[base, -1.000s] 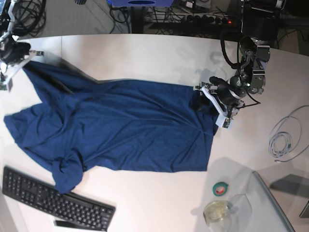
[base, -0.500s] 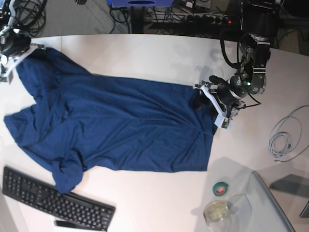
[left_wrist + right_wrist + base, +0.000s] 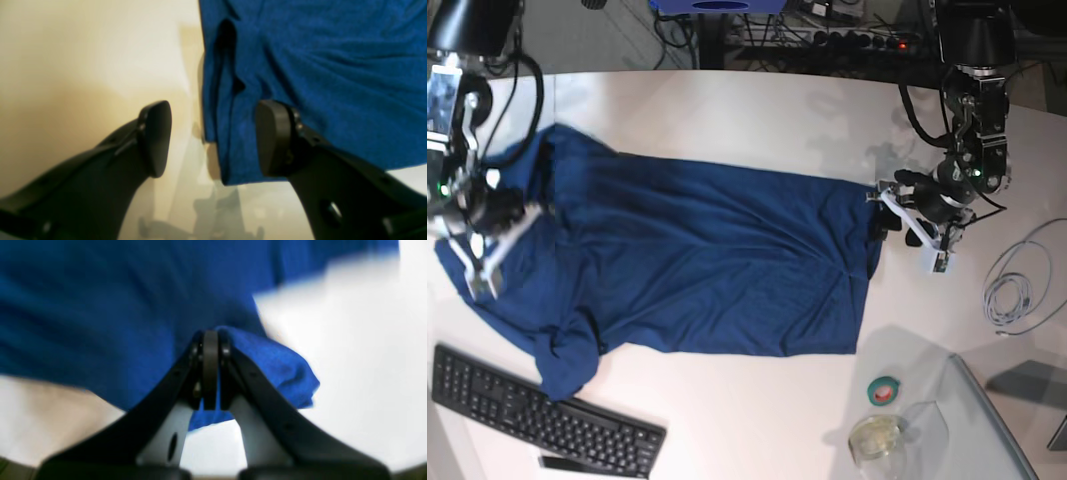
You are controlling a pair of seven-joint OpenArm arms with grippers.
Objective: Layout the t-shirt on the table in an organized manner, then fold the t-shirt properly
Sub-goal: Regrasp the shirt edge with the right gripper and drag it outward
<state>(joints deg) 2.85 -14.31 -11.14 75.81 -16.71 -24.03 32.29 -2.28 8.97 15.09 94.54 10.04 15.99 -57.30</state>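
I'm spreading the t-shirt point(image 3: 697, 260): right gripper point(image 3: 210, 373) pinching a cloth fold, left gripper point(image 3: 213, 140) open beside the hem, next smoothing flat.

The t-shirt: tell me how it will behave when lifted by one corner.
The t-shirt looks floppy: it lies wrinkled and bunched, so it would likely drape and sag. Probably light, since the right gripper holds a fold by a thin pinch. Pushed across the table, it likely bunches.
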